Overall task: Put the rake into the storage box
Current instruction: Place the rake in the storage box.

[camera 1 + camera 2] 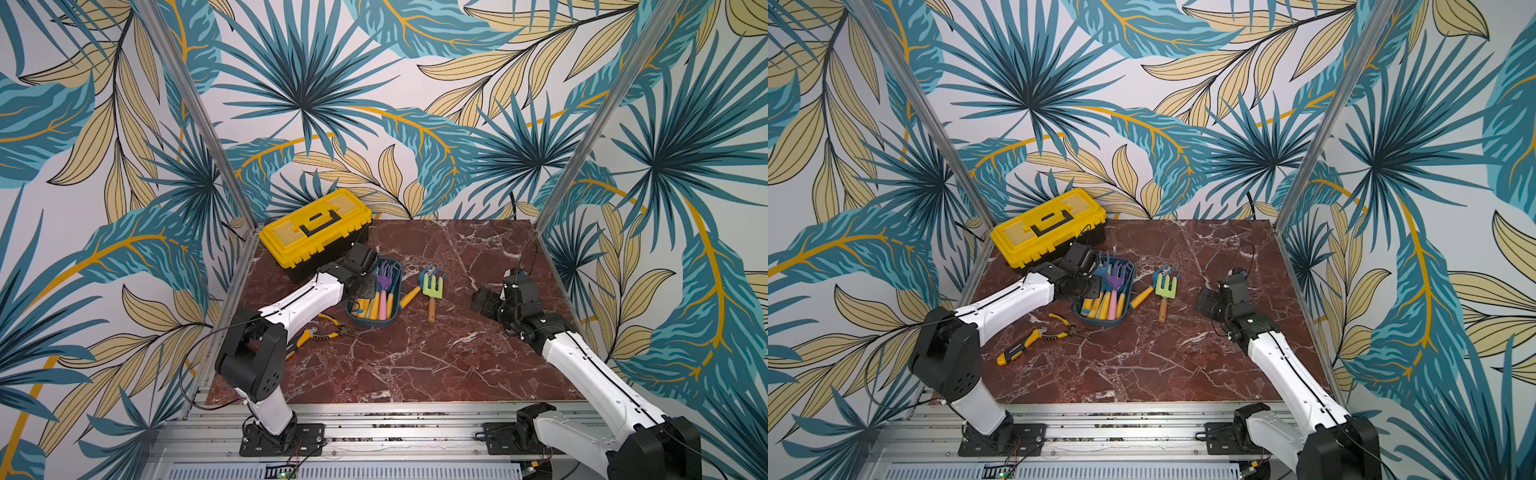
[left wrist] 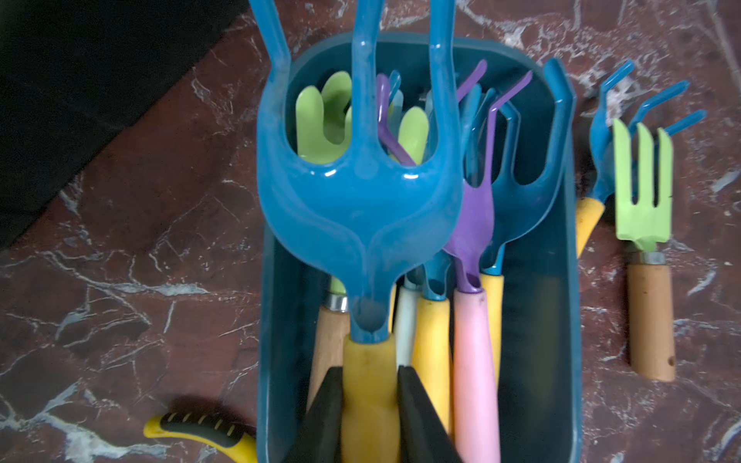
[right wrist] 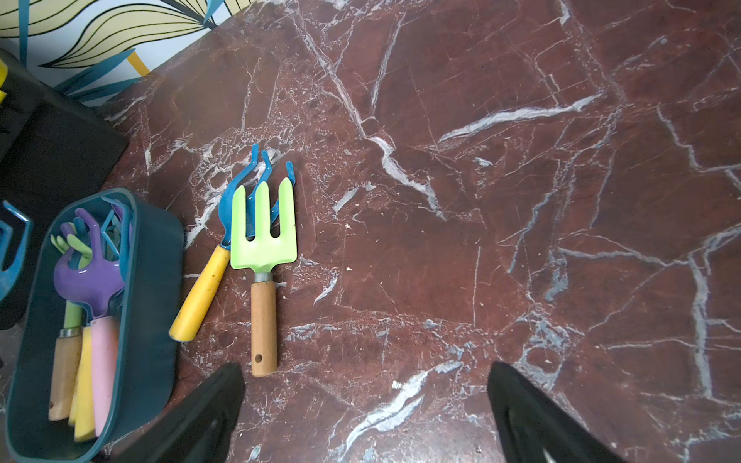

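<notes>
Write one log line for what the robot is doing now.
left claw: shut on blue-headed yellow-handled rake, over dark teal plastic storage box | right claw: open, empty, over marble table

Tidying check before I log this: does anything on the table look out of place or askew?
Yes. Beside the storage box, a blue rake and a green fork lie loose on the marble, the fork's head overlapping the rake's tines. The left gripper holds a second rake over the box.
</notes>
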